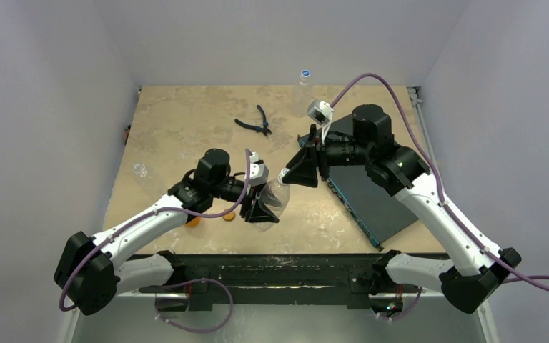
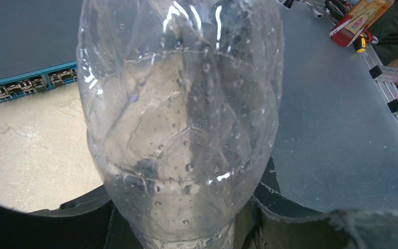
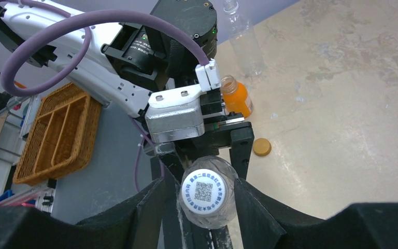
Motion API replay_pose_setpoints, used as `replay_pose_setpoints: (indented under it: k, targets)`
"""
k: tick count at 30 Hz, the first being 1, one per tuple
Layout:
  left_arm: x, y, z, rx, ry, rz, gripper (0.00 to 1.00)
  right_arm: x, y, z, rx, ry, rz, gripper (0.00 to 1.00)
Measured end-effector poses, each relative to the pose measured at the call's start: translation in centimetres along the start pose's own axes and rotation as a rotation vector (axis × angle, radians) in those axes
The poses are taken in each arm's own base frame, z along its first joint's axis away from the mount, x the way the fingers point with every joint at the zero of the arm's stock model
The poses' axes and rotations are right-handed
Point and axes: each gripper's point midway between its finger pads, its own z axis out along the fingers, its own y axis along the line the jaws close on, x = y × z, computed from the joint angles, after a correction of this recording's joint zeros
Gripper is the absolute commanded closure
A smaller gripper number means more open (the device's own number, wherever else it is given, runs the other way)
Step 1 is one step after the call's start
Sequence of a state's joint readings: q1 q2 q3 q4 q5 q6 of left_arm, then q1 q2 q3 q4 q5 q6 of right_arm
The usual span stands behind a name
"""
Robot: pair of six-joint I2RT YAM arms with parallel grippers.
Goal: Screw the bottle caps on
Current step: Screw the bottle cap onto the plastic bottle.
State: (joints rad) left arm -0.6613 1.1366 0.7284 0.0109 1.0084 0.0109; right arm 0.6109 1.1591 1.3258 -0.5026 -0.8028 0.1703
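The cap point(image 3: 203, 193) sits on the neck of the clear bottle point(image 2: 181, 129), which is pinched above the surface point(image 1: 186, 121) by the left claw point(image 1: 261, 211). The right claw point(image 1: 291, 176) is spread either side of the cap. It should be closed squarely on the rim before any turning.

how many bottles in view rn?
4. Held bottle in the left gripper; orange bottle by the left arm; uncapped clear bottle near the table's left edge; capped clear bottle at the far edge. Others may be hidden.
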Motion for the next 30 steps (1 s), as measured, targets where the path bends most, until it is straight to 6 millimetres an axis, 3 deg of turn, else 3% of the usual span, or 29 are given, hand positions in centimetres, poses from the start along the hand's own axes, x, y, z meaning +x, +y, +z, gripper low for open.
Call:
replay_pose_setpoints:
  k: [8,14,19,24,30]
  targets:
    - [0.0,0.0,0.0,0.000,0.001,-0.001,1.00,0.2,0.2,0.1,-0.002,0.008,0.001,0.52]
    - [0.2,0.1,0.1,0.000,0.005,-0.007,1.00,0.4,-0.4,0.2,0.036,0.014,0.004,0.74]
    - [0.1,0.7,0.1,-0.030,0.010,-0.012,1.00,0.3,-1.0,0.1,0.077,0.018,0.013,0.80]
    - [-0.4,3.6,-0.3,-0.190,0.021,0.007,1.00,-0.3,-2.8,0.1,0.182,0.007,0.038,0.86]
    - [-0.9,8.4,-1.8,-0.489,0.033,0.053,1.00,-1.4,-6.8,1.1,0.361,-0.010,0.149,0.91]
